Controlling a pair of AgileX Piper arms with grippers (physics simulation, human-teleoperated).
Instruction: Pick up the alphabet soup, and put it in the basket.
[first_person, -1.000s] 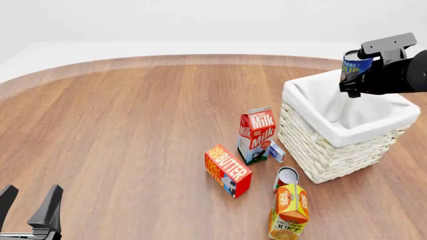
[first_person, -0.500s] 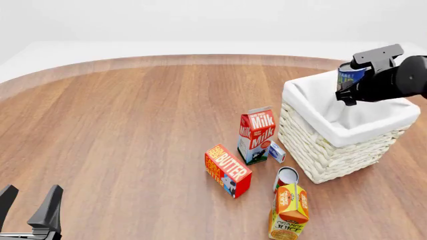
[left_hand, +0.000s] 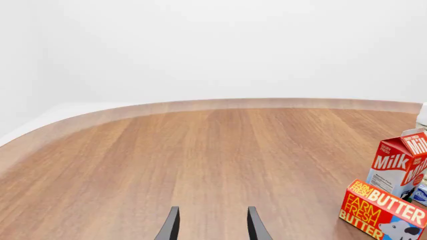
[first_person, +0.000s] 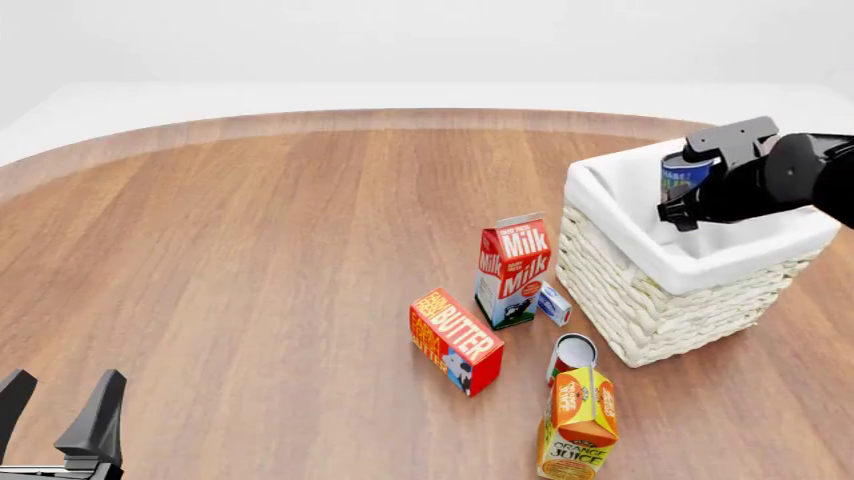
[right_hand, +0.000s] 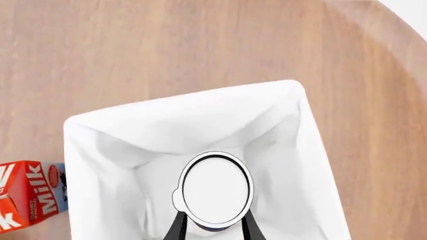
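Observation:
My right gripper (first_person: 691, 183) is shut on the alphabet soup (first_person: 686, 172), a blue-labelled can, and holds it just above the opening of the white wicker basket (first_person: 641, 290) at the right. In the right wrist view the can's silvery-white flat end (right_hand: 215, 187) sits between my fingers, over the basket's white cloth liner (right_hand: 167, 125). My left gripper (first_person: 60, 415) is open and empty at the table's near left edge; its fingers (left_hand: 171, 226) show over bare wood in the left wrist view.
A milk carton (first_person: 513, 268), a butter box (first_person: 455, 340), a small red-and-white can (first_person: 571, 357) and an orange juice carton (first_person: 578, 425) stand left of and in front of the basket. A small box (first_person: 553, 302) lies beside the milk.
My right gripper has come down and a little to the left with the can, from above the basket's far rim to just over its opening. The left arm has not moved.

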